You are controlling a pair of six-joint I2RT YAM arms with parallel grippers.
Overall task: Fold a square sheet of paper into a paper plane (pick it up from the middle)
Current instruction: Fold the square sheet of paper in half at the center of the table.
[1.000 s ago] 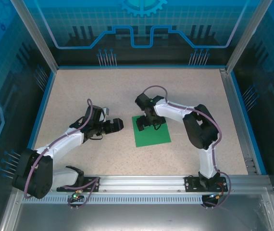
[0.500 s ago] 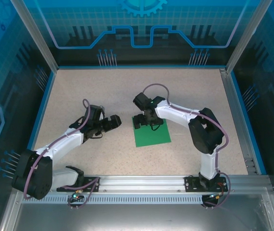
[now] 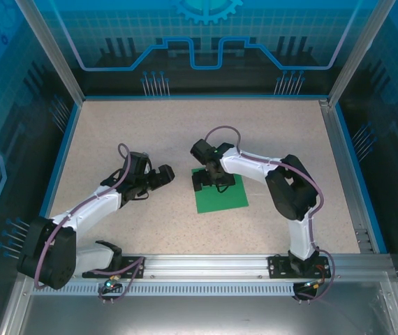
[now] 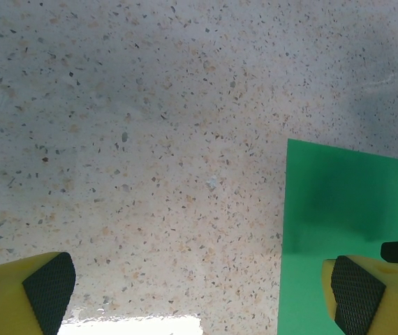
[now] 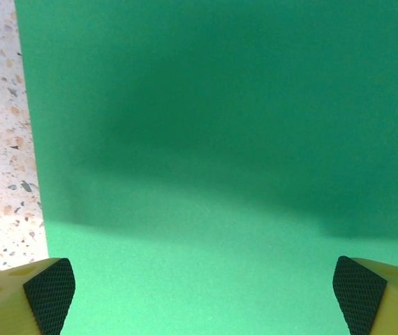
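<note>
Speckled beige covers the bench point(image 3: 115, 132), which sits inside blue walls in the top external view. A little right of centre on it, the square sheet of paper point(image 3: 225, 199) lies flat and unfolded. The right claw point(image 3: 204, 183) is over the sheet's far-left corner, its jaws spread wide and empty. The left claw point(image 3: 161, 176) stands just left of the sheet and apart from it, also wide apart and holding nothing.

From the left wrist, the left claw point(image 4: 202, 296) shows its black-padded fingers point(image 4: 45, 293) at the bottom corners, with bare bench point(image 4: 150, 139) between them. The sheet point(image 4: 342, 202) lies flat at the right, passing behind the right-hand pad.

From the right wrist, the right claw point(image 5: 202, 300) has its pads point(image 5: 359, 300) spread to the bottom corners with nothing gripped. Green paper point(image 5: 220, 139) lies below, shadowed across the middle, its left edge straight against a strip of bench point(image 5: 0, 139). Whether the fingertips touch the paper cannot be told.
</note>
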